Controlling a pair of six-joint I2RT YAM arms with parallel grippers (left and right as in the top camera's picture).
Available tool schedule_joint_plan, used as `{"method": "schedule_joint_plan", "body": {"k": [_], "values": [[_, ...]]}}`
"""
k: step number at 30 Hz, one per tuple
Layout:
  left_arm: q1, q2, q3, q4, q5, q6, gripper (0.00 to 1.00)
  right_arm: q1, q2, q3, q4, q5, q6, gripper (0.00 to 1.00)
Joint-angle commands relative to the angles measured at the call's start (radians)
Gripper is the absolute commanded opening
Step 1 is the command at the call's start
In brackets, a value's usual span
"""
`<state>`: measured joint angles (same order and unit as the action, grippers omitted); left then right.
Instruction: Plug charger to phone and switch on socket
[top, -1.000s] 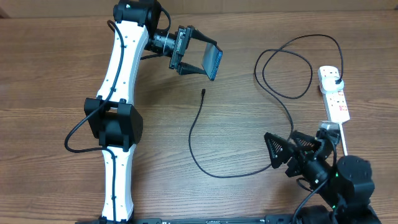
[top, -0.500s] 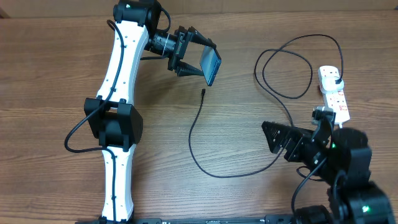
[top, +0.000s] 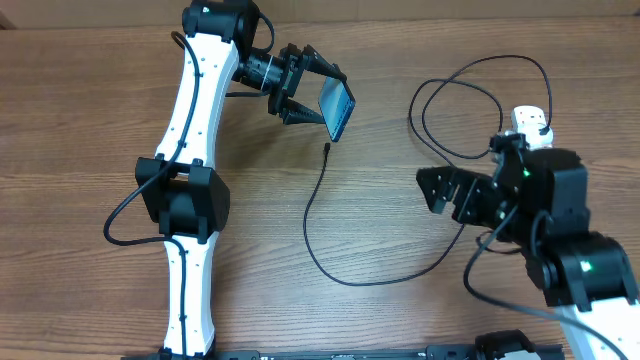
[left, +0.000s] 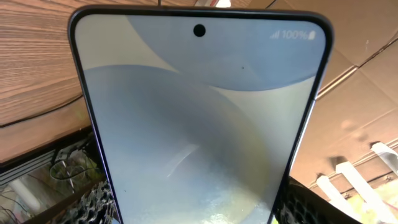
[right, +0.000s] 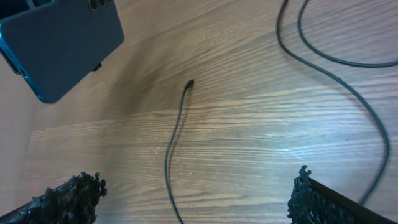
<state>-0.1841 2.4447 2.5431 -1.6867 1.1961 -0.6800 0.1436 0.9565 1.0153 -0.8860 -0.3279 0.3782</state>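
Observation:
My left gripper (top: 325, 95) is shut on the phone (top: 340, 108), holding it tilted above the table at the back centre. In the left wrist view the phone's light blue screen (left: 199, 118) fills the frame between my fingers (left: 93, 202). The charger's connector tip (top: 328, 148) lies on the wood just below the phone. Its thin black cable (top: 350, 282) curves forward, then loops back right to the socket (top: 527, 117), which my right arm mostly hides. My right gripper (top: 445, 198) hangs open to the right of the tip. In the right wrist view the charger tip (right: 189, 83) lies ahead, and its cable runs between the open right gripper (right: 196, 186).
The left arm's white links (top: 190, 150) stretch along the table's left side, with a black arm cable (top: 122, 225) beside them. Loose charger loops (top: 455, 100) lie at the back right. Cardboard (left: 367, 68) stands beyond the table. The phone's blue back (right: 62, 43) shows at top left.
My right arm has lifted and moved toward the back and left, over the socket and toward the charger tip. The left gripper has turned the phone slightly.

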Motion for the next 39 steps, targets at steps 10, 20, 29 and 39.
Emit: {"method": "schedule_joint_plan", "body": {"k": [10,20,29,39], "values": [[-0.014,-0.009,0.030,-0.003,-0.074,-0.058,0.56,-0.005,0.145,0.025,0.095,-0.096,0.018,1.00],[-0.014,-0.009,0.030,-0.003,-0.082,-0.065,0.52,-0.005,0.163,0.025,0.175,-0.190,0.033,1.00],[-0.026,-0.009,0.030,-0.003,-0.134,-0.079,0.52,0.014,0.196,0.025,0.274,-0.191,0.126,1.00],[-0.047,-0.009,0.030,-0.002,-0.222,-0.110,0.54,0.178,0.341,0.025,0.472,-0.186,0.210,0.85]]}}
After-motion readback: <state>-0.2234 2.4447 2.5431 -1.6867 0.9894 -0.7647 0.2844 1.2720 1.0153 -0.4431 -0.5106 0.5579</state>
